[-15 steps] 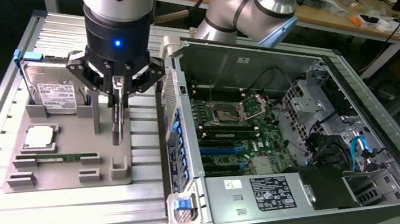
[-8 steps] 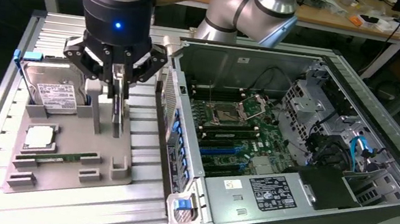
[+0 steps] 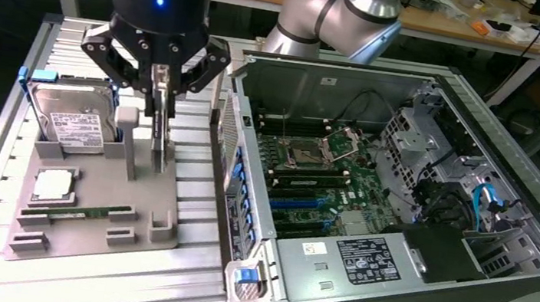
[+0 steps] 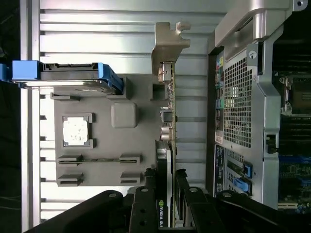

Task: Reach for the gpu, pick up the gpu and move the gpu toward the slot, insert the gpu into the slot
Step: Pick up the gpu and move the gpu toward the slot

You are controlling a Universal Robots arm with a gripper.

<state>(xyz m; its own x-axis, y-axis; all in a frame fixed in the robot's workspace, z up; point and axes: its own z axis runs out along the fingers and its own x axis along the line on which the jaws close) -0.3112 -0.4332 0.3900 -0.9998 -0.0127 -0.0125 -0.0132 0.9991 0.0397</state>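
Note:
The gpu (image 3: 161,147) hangs on edge in my gripper above the grey fixture plate (image 3: 94,241), a thin dark card beside a grey post. In the wrist view the gpu (image 4: 168,114) runs edge-on, its silver bracket (image 4: 167,41) at the far end. My gripper (image 3: 158,110) hangs straight over the card, its fingers closed against both faces of the upper edge. One fingertip (image 4: 181,174) presses the card's side, and my gripper (image 4: 166,173) straddles the labelled part. The slot (image 3: 293,199) is the long blue strip on the motherboard inside the open case, to the exterior view's right of the fixture.
A silver hard drive (image 3: 72,123) in a blue frame leans at the fixture's back. A processor chip (image 3: 55,185) and a green memory stick (image 3: 77,212) lie on the plate. The open computer case (image 3: 477,145) has a raised wall (image 3: 234,147) between fixture and motherboard.

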